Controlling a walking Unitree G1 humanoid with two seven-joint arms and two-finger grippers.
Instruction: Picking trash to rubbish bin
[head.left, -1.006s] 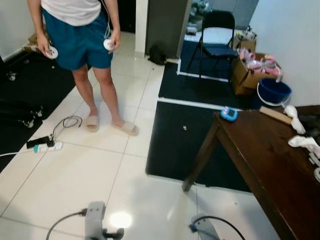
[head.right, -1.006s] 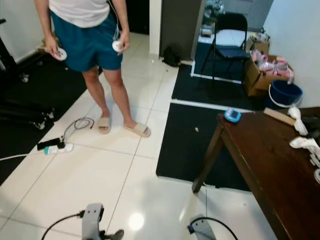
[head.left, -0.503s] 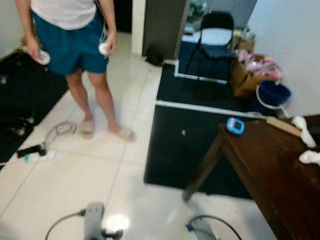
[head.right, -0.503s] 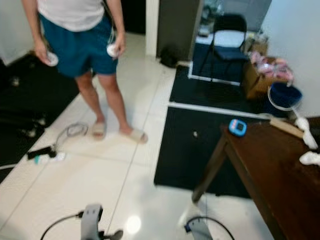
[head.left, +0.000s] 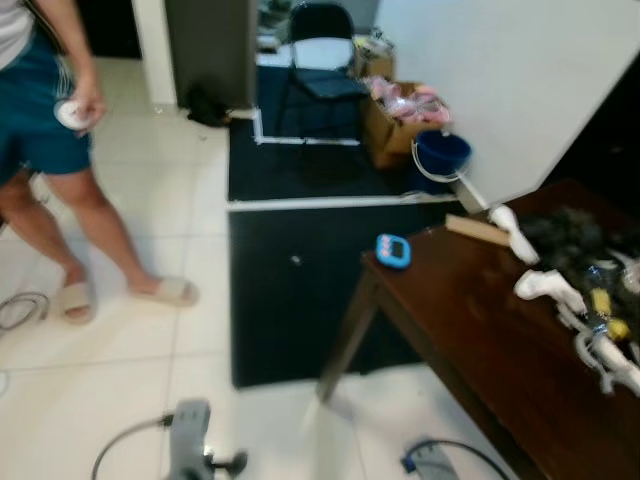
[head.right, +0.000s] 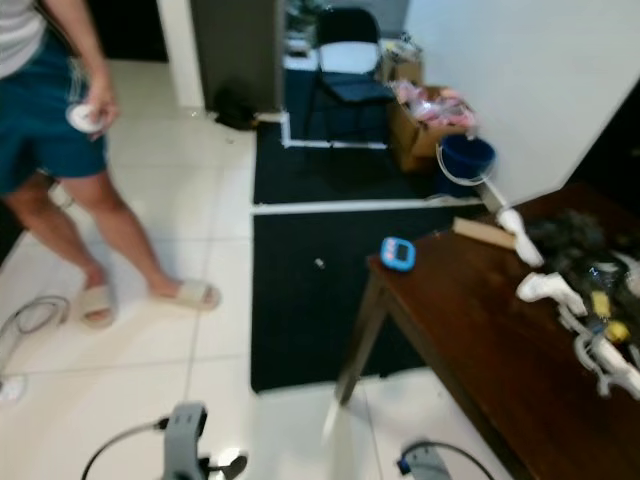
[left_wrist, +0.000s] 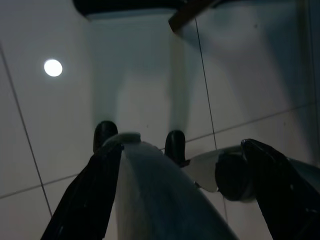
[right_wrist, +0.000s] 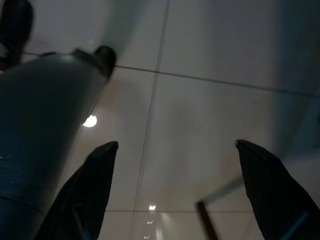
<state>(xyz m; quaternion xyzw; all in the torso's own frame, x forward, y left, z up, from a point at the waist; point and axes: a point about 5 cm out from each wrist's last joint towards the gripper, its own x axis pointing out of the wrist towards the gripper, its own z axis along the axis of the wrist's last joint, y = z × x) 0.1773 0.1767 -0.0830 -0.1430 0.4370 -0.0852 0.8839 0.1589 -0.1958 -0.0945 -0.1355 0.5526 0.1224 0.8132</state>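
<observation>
Nothing was picked yet: white trash (head.left: 545, 285) lay on the bench (head.left: 480, 340). Both end effectors, left (left_wrist: 180, 200) and right (right_wrist: 172, 185), hung spread and empty above the floor.

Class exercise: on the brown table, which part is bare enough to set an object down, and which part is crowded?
The wooden table is bare across its near-left stretch, between the blue gadget at the corner and the near edge. The far-right side is crowded: white crumpled trash, a wooden stick and dark clutter.

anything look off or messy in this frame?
Yes: the far end of the wooden table holds a cluttered pile of white items and dark tangled stuff. A small blue device lies at its corner edge.
</observation>
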